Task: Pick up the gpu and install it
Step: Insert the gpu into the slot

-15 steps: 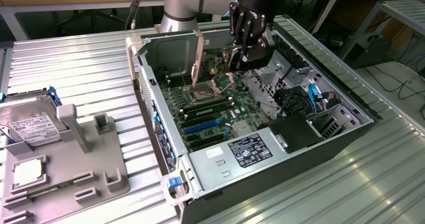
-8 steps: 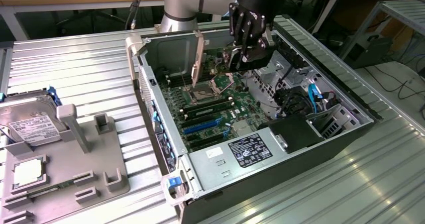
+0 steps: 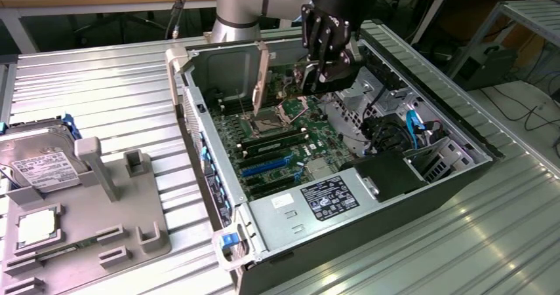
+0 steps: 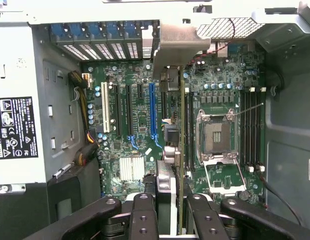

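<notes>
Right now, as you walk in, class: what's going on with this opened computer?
A robot arm is reaching into an open computer case. Its fingers are closed on the gpu, holding it upright on edge over the motherboard, with the card's silver bracket toward the case's rear wall. The card is not in a slot. A hard drive lies outside the case.

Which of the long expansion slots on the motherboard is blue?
The blue slot, at the end of the row nearer the gpu gripped in the jaws; the black slots sit beside it and the white slot lies farthest off.
</notes>
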`<state>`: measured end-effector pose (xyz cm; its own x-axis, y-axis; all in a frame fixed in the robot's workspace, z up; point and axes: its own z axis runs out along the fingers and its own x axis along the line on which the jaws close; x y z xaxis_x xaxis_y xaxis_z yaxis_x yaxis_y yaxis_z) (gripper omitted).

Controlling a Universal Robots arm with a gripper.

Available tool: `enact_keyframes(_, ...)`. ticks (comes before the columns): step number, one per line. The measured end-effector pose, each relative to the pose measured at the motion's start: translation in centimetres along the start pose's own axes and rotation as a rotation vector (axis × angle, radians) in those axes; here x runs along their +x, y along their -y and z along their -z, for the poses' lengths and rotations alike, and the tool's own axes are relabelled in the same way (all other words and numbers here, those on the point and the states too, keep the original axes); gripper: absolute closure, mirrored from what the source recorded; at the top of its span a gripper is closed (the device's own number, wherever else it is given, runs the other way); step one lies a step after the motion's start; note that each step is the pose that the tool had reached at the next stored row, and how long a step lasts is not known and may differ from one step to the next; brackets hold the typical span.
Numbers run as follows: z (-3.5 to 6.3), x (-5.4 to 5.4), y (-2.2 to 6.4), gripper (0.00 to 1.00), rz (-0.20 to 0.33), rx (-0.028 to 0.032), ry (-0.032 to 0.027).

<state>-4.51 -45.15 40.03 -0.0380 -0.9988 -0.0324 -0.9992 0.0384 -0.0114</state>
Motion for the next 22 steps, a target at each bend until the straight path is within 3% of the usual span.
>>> enact_keyframes(11, -0.38, 0.0, -0.01, 0.72, 0.008, -0.0002, 0.0003)
enact_keyframes(22, -1.43, 0.1, -0.01, 0.72, -0.042, 0.0014, -0.0005)
